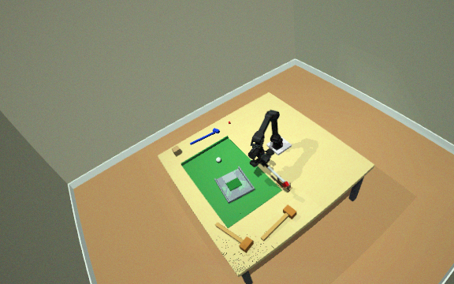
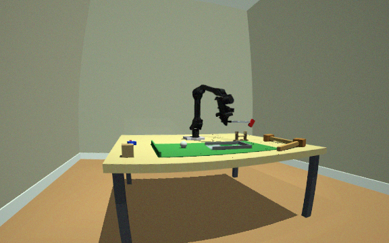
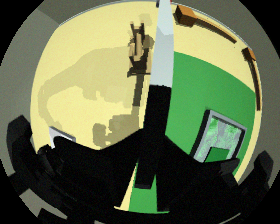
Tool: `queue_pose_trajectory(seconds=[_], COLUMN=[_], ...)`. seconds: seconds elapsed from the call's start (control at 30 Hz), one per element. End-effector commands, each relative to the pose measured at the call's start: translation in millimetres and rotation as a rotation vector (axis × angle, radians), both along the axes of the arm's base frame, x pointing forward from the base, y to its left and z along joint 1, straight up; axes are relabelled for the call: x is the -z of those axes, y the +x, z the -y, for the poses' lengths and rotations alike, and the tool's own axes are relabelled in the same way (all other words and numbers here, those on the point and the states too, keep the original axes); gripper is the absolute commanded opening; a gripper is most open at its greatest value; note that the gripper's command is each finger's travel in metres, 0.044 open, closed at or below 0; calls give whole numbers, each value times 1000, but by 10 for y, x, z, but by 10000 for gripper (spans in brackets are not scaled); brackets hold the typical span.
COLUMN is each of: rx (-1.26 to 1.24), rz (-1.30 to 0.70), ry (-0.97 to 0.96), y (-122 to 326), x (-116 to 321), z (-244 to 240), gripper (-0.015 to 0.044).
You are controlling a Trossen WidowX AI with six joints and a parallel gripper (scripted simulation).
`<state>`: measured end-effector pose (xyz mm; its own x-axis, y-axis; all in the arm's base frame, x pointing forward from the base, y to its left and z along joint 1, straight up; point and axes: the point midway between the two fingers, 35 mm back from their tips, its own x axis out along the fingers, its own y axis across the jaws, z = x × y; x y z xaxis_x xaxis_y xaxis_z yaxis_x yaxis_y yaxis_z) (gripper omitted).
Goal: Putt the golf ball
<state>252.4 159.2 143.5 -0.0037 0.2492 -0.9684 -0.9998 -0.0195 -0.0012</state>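
Gripper clamped on the grip end of the red putter; in the exterior view it sits just right of frame centre, with the shaft sticking out level to the right and the red head at its far end; putter hangs in the air, well above the table and above the small wooden stand under it. In the wrist view the shaft runs from the dark fingers straight up to the top of the frame, red head at the very top; part of the green mat shows to its right.

Golf ball lies on the green mat, left of frame centre in the top view, well apart from the gripper; the grey ramp with the raised green sits on the mat just below centre, between ball and the lower mat edge. Two wooden mallets at lower centre, blue putter and a wooden block at upper left of the table; none of these is needed.

Step in hand, by judgement: pick-up done, carry to the ball not yet made. Next move calls for turning the head downward, bringing it to mat level on the ball's far side from the ramp, then a measured stroke toward the ramp; too strong a stroke likely sends the ball over the green.
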Motion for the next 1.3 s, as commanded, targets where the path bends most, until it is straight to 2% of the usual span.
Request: queue_pose_trajectory(seconds=[0.0, 0.7, 1.27], rx=[105, 613, 999], rz=[-1, -34, -73], ry=[-12, -73, -120], y=[143, 504, 504], x=[-30, -93, -139], z=[196, 1290, 2271], gripper=[0, 0, 0])
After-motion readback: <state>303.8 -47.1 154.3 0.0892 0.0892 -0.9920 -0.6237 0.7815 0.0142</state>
